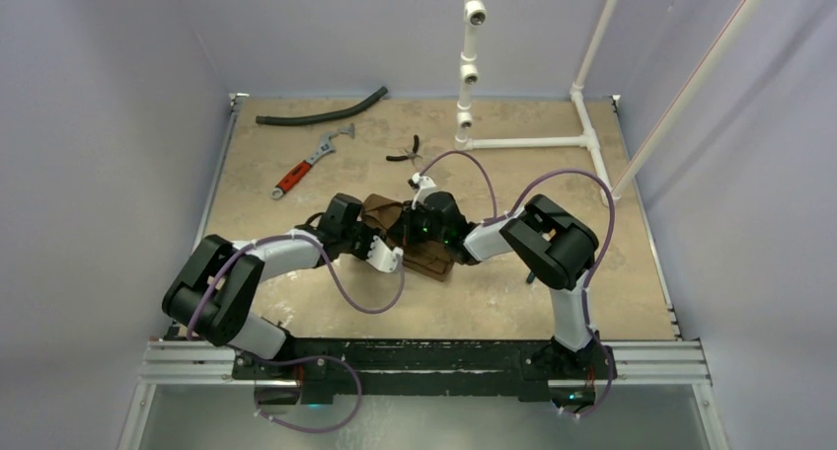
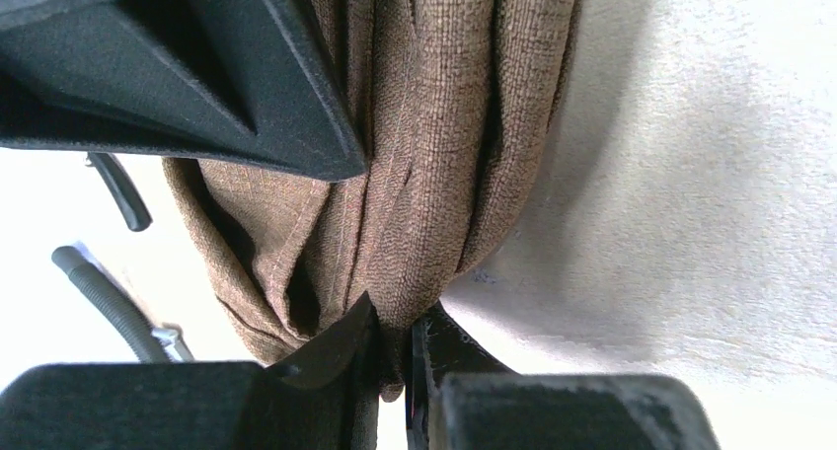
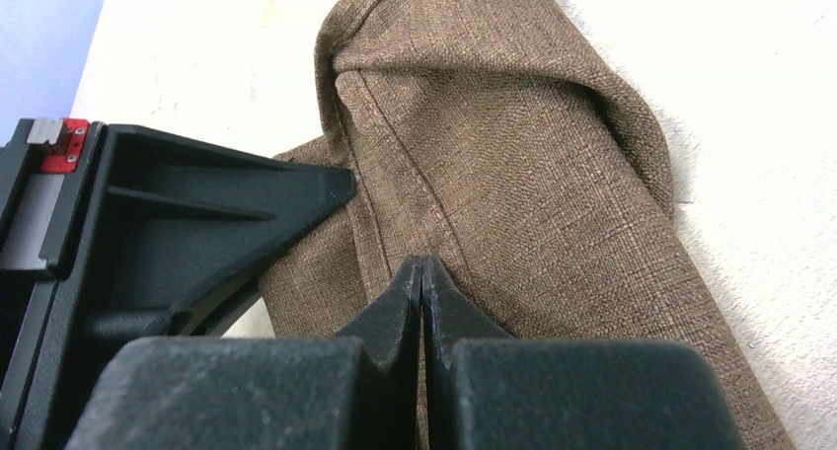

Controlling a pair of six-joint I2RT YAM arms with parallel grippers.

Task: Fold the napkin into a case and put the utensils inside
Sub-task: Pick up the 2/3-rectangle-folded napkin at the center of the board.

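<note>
The brown napkin lies bunched in the middle of the table between my two grippers. My left gripper is shut on a gathered fold of the napkin; the cloth is squeezed between its fingertips. My right gripper is shut, its tips together against the flat top of the napkin; no cloth shows between them. Each wrist view shows the other gripper's black finger close by, in the left wrist view and in the right wrist view. The utensils are mostly hidden under my right arm; only an end shows.
A black rubber hose lies at the back left. A red-handled wrench and small black pliers lie behind the napkin. A white pipe frame stands at the back right. Walls enclose the table.
</note>
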